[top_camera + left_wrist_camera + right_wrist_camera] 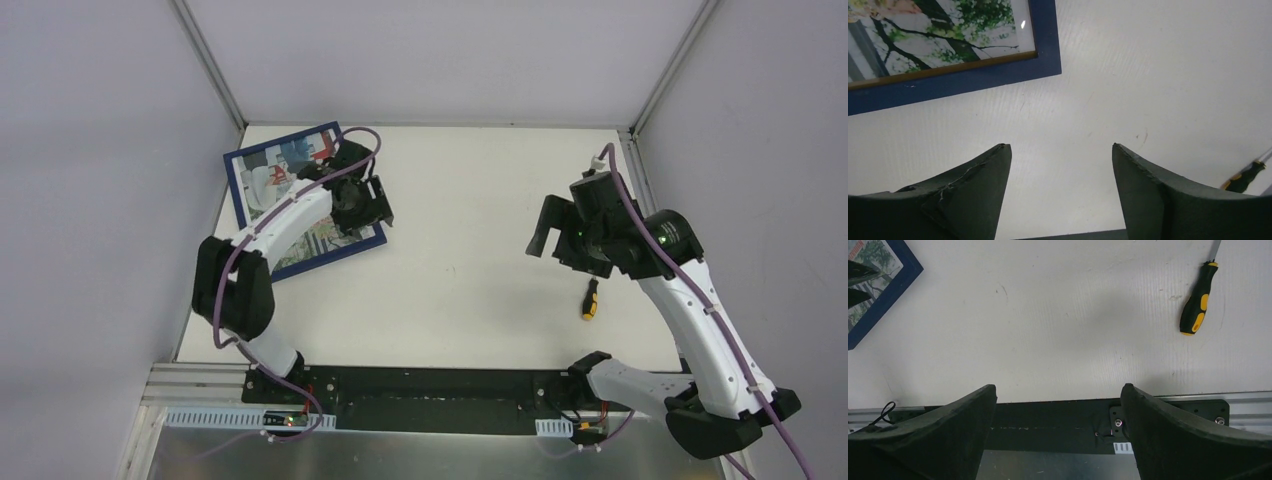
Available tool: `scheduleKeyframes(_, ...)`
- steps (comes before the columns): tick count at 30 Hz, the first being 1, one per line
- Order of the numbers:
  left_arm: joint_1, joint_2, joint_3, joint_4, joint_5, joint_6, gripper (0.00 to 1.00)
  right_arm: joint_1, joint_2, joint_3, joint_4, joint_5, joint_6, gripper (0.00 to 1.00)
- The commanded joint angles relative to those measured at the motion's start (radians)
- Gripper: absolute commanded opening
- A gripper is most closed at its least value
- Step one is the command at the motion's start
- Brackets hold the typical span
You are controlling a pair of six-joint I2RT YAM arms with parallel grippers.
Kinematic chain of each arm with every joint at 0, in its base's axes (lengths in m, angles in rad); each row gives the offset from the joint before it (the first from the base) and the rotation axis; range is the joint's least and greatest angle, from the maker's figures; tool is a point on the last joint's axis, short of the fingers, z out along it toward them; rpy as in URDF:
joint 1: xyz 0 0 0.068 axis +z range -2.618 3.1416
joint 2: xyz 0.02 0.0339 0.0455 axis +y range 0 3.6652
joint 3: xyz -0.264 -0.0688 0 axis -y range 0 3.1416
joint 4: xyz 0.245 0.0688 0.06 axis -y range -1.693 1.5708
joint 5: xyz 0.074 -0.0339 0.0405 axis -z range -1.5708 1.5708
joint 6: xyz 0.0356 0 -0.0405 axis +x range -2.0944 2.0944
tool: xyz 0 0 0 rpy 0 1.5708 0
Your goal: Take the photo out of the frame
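So, the left gripper (1061, 146) has its jaws spread wide over the table (1148, 75). The frame (973, 80), photo (938, 35) inside, lies ahead-left of them. The right gripper (1058, 386) is spread too, with a screwdriver (1198, 302) ahead-right of its jaws.

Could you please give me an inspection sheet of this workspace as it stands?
Surface: white table, faint scuffs.
Job's things: frame lies far left, face up; photo inside it.
Clutter: screwdriver on the right.
Grippers: left gripper open, empty, by the frame's corner; right gripper open, empty, above the table.
Cables: purple cable along each arm.
Surroundings: grey walls on three sides.
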Motion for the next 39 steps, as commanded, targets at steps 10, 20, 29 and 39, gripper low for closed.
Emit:
scheduleKeyframes(10,-0.119,0.314,0.241,-0.019,-0.35,-0.013,0.47,-0.006,0.036,-0.001,0.016,-0.069,-0.008,0.99)
scheduleKeyframes(20,-0.107,0.398,0.292,-0.034,-0.38,-0.003,0.47,-0.015,0.01,-0.016,-0.011,-0.045,-0.033,0.99)
scheduleKeyframes(29,-0.105,0.439,0.3,-0.057,-0.395,-0.021,0.5,-0.032,0.034,-0.005,-0.008,-0.061,-0.061,0.99)
scheduleKeyframes(39,-0.103,0.468,0.306,-0.067,-0.393,-0.034,0.43,-0.055,0.043,-0.011,-0.003,-0.079,-0.072,0.99)
